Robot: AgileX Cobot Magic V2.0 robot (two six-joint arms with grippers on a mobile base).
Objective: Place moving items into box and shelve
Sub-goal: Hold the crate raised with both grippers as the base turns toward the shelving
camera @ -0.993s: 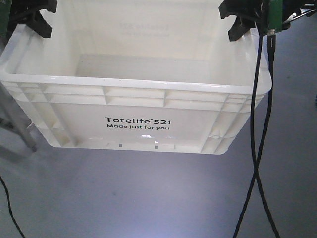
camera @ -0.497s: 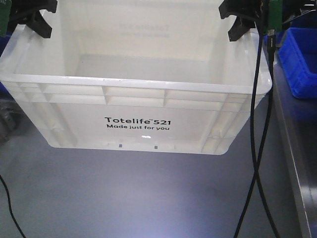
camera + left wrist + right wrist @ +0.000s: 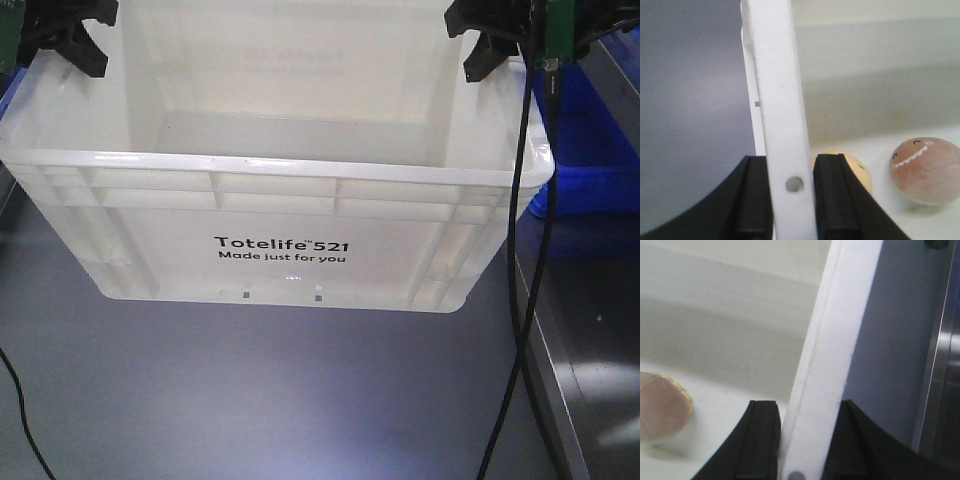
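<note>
The surroundings are sliding past the front-facing camera. The blue plastic bin (image 3: 590, 130) is showing larger and further left behind the crate's right end than half a second ago. A grey metal ledge (image 3: 590, 390) is coming into the lower right corner. The white Totelife crate (image 3: 280, 200) is keeping the same place in the view, with its printed long side facing the camera.

The left gripper (image 3: 790, 167) is gripping the crate at its left end. Its two black fingers (image 3: 752, 200) are standing one outside and one inside the white rim wall, pressing against it from both sides. The right gripper (image 3: 807, 412) is clamping the right end rim in the same way, with one finger on each face of the wall. A black cable (image 3: 520, 300) is hanging from the right arm and trailing down past the crate's right end toward the dark floor (image 3: 250, 400).

Both toys are lying on the crate's bottom. The cream-yellow bun toy (image 3: 860, 175) is sitting just beside the left gripper's inner finger and is partly hidden by it. The reddish-brown bun toy (image 3: 925, 170) is resting near it with a narrow gap between them, showing a scalloped stripe and a small face.
</note>
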